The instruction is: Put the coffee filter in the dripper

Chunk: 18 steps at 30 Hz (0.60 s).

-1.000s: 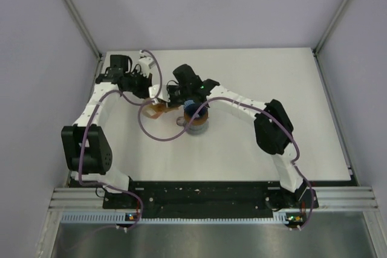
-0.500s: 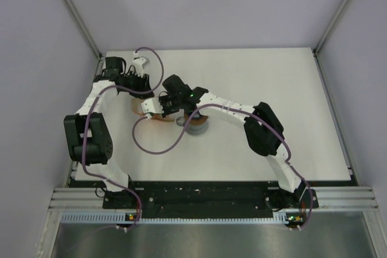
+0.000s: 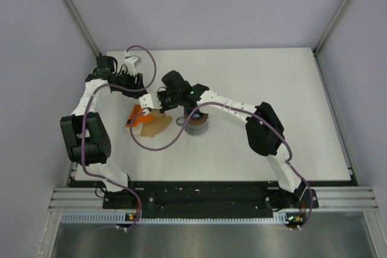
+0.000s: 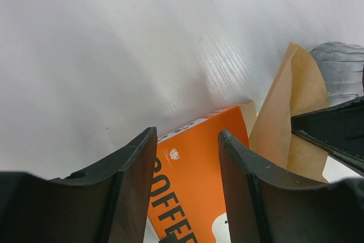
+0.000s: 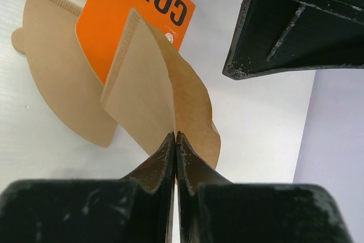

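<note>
Grip check: right gripper [image 5: 175, 140] clenched on edge of coffee filter [image 5: 142, 92], paper fanning ahead of jaws. Left gripper [image 4: 186, 135] spread, empty, orange packet [image 4: 199, 163] just beyond jaws. Dripper [image 3: 193, 120] behind right jaws, under arm. Risk: thin edge pinch slips; unopened filter bridges rim.

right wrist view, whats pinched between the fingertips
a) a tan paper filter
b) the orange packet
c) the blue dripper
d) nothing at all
a: the right gripper has its jaws closed on the top edge of the coffee filter, while the orange packet lies apart from the fingertips on the table.
</note>
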### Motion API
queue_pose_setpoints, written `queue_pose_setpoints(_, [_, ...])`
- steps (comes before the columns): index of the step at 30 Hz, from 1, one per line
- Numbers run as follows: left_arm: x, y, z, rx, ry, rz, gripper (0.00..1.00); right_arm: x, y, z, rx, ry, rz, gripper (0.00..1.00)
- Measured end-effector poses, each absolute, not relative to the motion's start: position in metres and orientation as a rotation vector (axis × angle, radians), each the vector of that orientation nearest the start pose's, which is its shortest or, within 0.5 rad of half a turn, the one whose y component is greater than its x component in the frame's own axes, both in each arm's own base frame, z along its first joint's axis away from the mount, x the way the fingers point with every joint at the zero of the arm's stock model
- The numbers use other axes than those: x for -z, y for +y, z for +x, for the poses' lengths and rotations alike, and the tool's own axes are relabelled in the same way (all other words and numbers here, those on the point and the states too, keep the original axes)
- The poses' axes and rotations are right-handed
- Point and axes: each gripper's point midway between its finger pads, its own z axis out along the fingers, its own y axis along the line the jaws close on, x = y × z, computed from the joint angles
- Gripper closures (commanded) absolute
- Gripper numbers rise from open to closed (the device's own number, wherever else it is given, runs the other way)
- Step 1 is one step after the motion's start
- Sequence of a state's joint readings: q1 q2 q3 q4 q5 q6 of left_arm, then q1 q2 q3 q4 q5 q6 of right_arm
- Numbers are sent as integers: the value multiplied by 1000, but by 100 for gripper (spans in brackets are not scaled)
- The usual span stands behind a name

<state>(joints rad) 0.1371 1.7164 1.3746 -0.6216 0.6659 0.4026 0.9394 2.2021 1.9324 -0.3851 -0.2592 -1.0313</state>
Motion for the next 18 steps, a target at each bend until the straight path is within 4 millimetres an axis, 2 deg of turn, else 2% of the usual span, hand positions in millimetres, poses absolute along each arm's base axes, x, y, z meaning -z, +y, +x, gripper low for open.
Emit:
queue_pose_setpoints(3, [-147, -38, 413, 578, 2289, 541, 44, -153, 501, 353, -243, 1102, -1911, 100])
queue_pose_setpoints(6, [-161, -37, 417, 570, 2292, 509, 39, -163, 492, 346, -239, 1092, -1909, 100])
queue_pose_setpoints(8, [-180, -37, 423, 565, 2271, 491, 37, -177, 484, 341, -228, 1071, -1904, 100])
queue_pose_setpoints(11, [-215, -41, 431, 575, 2207, 484, 27, -206, 473, 334, -205, 1020, -1880, 100])
queue_pose_setpoints(12, [-230, -44, 431, 588, 2176, 487, 20, -219, 470, 331, -195, 997, -1864, 100])
queue_pose_setpoints(15, [-264, -55, 420, 637, 2108, 512, 19, -253, 455, 322, -166, 938, -1829, 100])
queue_pose_setpoints(18, [-294, -74, 398, 674, 2052, 566, 18, -280, 443, 315, -135, 895, -1791, 100])
